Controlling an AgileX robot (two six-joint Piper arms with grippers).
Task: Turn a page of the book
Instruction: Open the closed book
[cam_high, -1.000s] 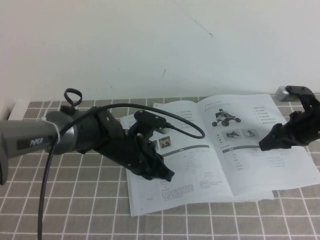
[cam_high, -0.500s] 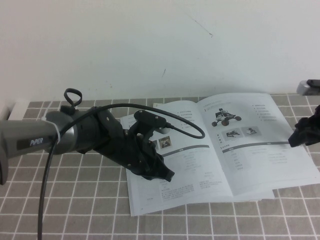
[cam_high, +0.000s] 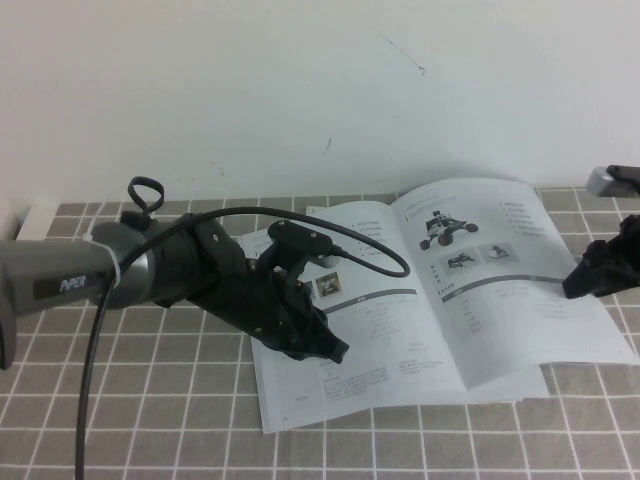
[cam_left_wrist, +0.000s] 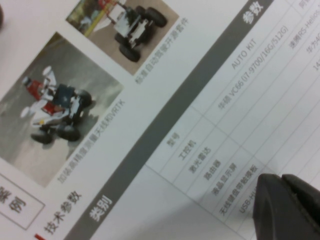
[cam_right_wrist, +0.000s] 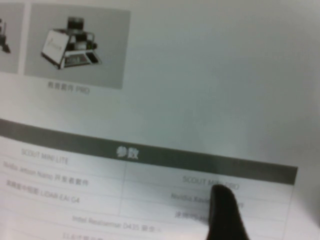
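Observation:
The book lies open on the tiled table. My left gripper is shut, its tips resting on the left-hand sheet with the brownish photo, which also shows in the left wrist view under the closed gripper. The page with the dark rover is the right-hand sheet. My right gripper is at its outer edge, wide open, and the sheet is raised a little. In the right wrist view one finger lies on the page; the other finger just shows at the right edge.
A grey-tiled table with white grout carries the book. A white wall stands just behind. The left arm's black cable loops over the arm and the book's top. Another sheet's corner shows under the page.
My right gripper first drew back to the right off the page, then came in at its outer edge. The page's right side has risen and shifted left. The left arm has not moved.

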